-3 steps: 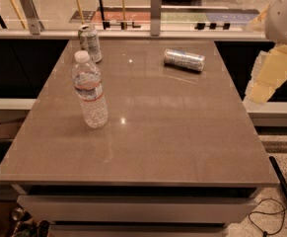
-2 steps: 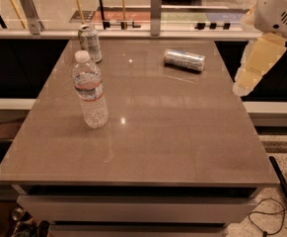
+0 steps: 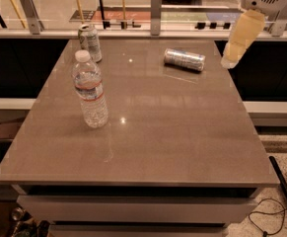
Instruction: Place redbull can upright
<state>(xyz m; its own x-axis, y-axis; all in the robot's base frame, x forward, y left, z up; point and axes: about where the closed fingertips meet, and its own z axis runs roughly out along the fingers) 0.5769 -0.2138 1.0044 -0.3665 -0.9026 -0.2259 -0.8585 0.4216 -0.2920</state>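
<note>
Presently, the redbull can (image 3: pixel 184 59) lies on its side on the far right part of the table (image 3: pixel 172 137), its long axis running roughly left to right, apart from everything else; the task's step of standing it up is not yet done. Gripper (image 3: pixel 230 59): hanging in the air past the table's far right edge, just right of the can and above its level, touching nothing; how far open it is cannot be told from where I stand, and it appears to carry nothing. Water bottle (image 3: pixel 90 90): upright on the left side, well apart from the can. Second can (image 3: pixel 90 42): upright at the far left corner. Handling, by judgement: the can is likely light, with thin smooth metal walls, so it may roll or slip on the glossy top, and may dent if squeezed hard; a hold across the middle of its round body looks best, leaving both ends free for turning it upright.
</note>
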